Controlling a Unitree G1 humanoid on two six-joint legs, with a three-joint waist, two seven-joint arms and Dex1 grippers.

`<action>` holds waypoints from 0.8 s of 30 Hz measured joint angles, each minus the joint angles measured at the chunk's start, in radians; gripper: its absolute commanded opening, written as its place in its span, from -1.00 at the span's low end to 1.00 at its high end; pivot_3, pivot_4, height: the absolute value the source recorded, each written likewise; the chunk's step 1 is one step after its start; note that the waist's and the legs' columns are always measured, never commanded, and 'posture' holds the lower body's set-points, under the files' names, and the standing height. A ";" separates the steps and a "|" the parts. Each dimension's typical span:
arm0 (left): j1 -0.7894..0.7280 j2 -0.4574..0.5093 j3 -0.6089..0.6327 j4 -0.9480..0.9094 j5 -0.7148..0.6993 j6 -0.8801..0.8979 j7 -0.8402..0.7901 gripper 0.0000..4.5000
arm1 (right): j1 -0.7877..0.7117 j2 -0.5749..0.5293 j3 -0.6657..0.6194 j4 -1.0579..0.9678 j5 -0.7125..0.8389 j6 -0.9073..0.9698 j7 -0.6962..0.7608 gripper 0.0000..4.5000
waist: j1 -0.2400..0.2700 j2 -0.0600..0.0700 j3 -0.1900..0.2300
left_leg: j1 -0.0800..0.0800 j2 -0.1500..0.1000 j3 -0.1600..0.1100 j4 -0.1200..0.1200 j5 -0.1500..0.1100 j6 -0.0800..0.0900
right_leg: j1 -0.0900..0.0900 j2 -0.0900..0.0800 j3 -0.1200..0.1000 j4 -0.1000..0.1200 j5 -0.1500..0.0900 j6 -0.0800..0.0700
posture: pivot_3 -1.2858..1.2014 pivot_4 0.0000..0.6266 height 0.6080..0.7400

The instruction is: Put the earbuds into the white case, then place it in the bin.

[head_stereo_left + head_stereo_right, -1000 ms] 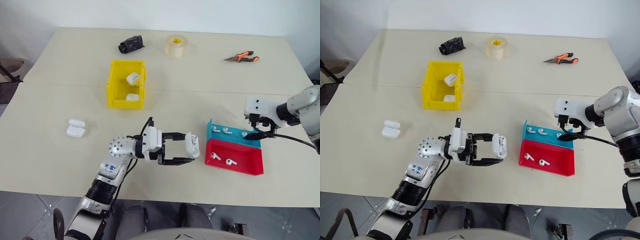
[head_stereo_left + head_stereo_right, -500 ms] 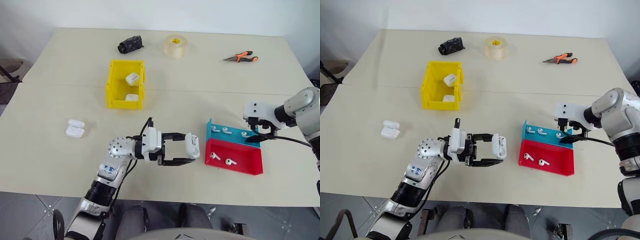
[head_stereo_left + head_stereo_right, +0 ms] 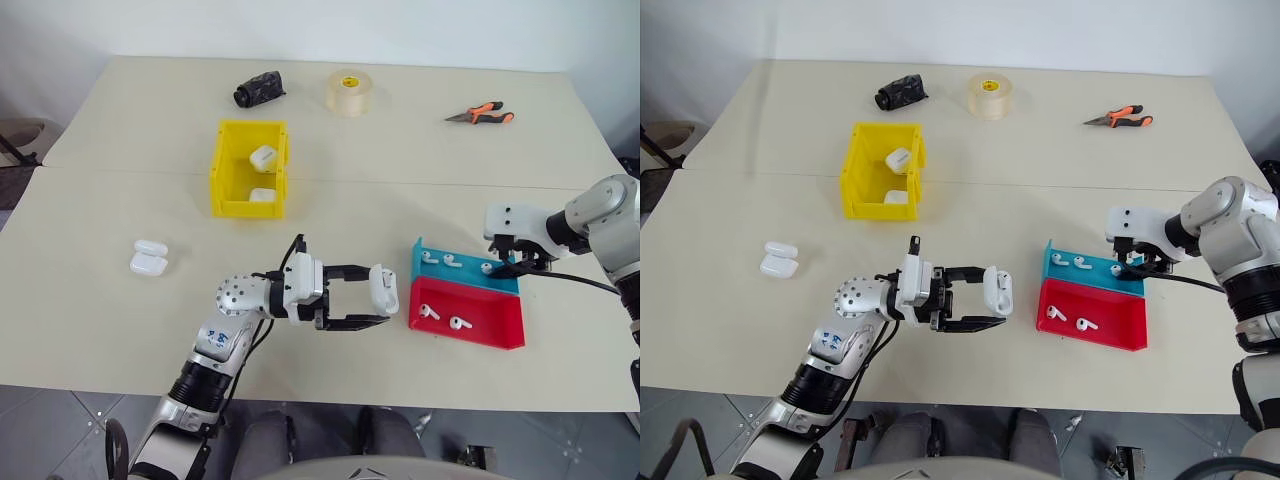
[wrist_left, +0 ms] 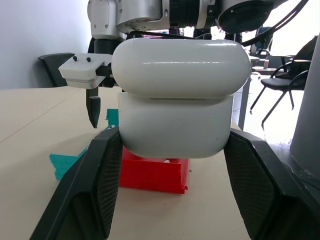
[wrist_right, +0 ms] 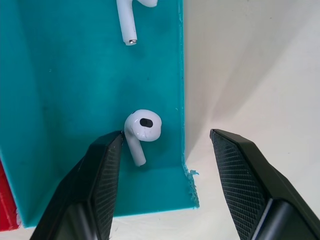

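Pale beige worktop (image 3: pixel 420 170) against a plain white wall, and I'll use the yellow bin (image 3: pixel 251 168) as my reference point for everything. It sits toward the far left of the middle, with two small white cases lying inside it. Behind the bin, near the far edge, there's a black bundle (image 3: pixel 259 88), and further right of that a tape roll (image 3: pixel 349 91) and then orange-handled pliers (image 3: pixel 480 113) well off to the right. On the near left of the bin, a bit apart from it, another white case (image 3: pixel 149 257) lies on the bare worktop. Nearer the robot than the bin and a little to its right, the left gripper (image 3: pixel 372 296) points sideways to the right and is clamped on a white case (image 4: pixel 180 95), fingers pressed on both sides of its lower half, lid looks open. Well to the right of the bin are two angled trays touching each other, the blue tray (image 3: pixel 466 272) behind and the red tray (image 3: pixel 470 312) in front. The earbuds (image 3: pixel 430 257) are still in those trays: three in the blue one, two in the red one. The right gripper (image 5: pixel 165 150) points down over the right end of the blue tray, jaws partly open and straddling the tray's side wall, with one finger (image 5: pixel 102 175) right up against the rightmost earbud (image 5: pixel 141 127); I can't tell if it's actually touching. That earbud is still lying on the tray floor.
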 measured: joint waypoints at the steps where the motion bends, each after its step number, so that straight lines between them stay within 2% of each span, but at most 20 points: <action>1: 0.000 0.000 0.000 0.000 0.000 0.000 0.001 0.20 | 0.000 0.001 0.000 -0.002 0.000 0.004 0.004 0.28 | 0.000 0.000 0.000 | 0.000 0.000 0.000 0.000 0.000 0.000 | 0.000 0.000 0.000 0.000 0.000 0.000 | 0.03 -0.52 1.00; 6: 0.000 0.002 0.000 -0.003 0.000 0.000 0.005 0.20 | 0.000 0.012 -0.001 -0.016 0.001 0.024 0.019 0.28 | -0.001 0.000 0.000 | 0.000 0.000 0.000 0.000 0.000 0.000 | 0.000 0.000 0.000 0.000 0.000 0.000 | 0.03 -0.52 1.00; 9: 0.000 0.005 0.000 -0.007 0.000 0.000 0.008 0.20 | 0.000 0.017 -0.002 -0.017 0.001 0.033 0.026 0.04 | -0.004 0.000 0.000 | 0.000 0.000 0.000 0.000 0.000 0.000 | 0.000 0.000 0.000 0.000 0.000 0.000 | 0.03 -0.52 1.00; 12: 0.000 0.007 0.000 -0.009 0.000 0.000 0.010 0.20 | 0.000 0.026 -0.002 -0.018 0.004 0.033 0.042 -0.37 | -0.013 0.000 0.000 | 0.000 0.000 0.000 0.000 0.000 0.000 | 0.001 0.000 0.000 0.000 0.000 0.000 | 0.03 -0.52 1.00; 24: 0.000 0.008 0.000 -0.012 0.000 0.000 0.015 0.20 | 0.000 0.028 -0.002 -0.018 -0.001 0.031 0.041 -0.37 | -0.015 0.000 0.000 | 0.001 0.000 0.000 0.001 0.000 0.000 | 0.001 0.000 0.000 0.001 0.000 0.000 | 0.03 -0.52 1.00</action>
